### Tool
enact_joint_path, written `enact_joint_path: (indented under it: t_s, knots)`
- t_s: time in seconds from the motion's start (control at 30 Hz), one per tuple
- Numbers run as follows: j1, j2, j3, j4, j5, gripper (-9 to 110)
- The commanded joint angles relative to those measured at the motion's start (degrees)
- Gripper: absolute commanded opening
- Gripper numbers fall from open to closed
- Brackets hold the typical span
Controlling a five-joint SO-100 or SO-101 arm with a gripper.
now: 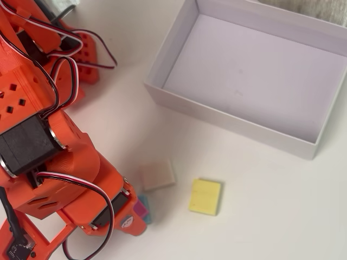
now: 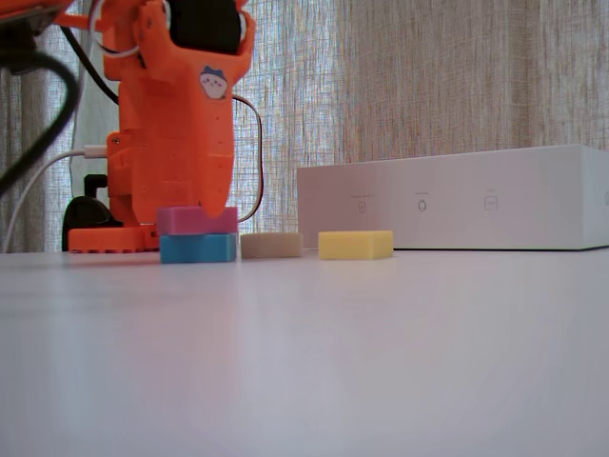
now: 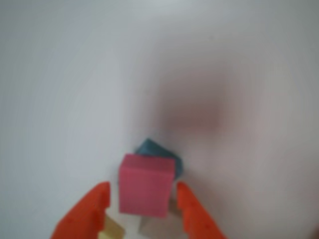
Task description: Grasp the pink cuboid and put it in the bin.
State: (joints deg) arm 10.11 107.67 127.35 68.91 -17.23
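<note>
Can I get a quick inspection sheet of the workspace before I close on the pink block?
Surface: white table, bare in the foreground.
Job's things: pink cuboid stacked on a blue block; bin empty.
Clutter: beige block and yellow block lie flat on the table, apart from each other.
End effector: end effector straddles the pink cuboid in the wrist view, with gaps showing on both sides; not yet closed on it.
Cables: black, red and white wires loop along the orange arm; a white cable trails behind the base.
Surroundings: sheer curtain behind the table.
</note>
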Motion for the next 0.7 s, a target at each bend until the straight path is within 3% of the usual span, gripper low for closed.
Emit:
enact_joint_path:
  t_s: [0.0,0.43,0.57,0.67]
  knots:
    - [0.26,0.26,0.09,-0.53,0.26,14]
    - [-0.18,0.53,0.09,-2.02,0.18,5]
    - [-0.18,0.53,0.09,-3.43,-0.09,-8]
    - [-0.09,1.05,0.09,-2.99,0.44,-8]
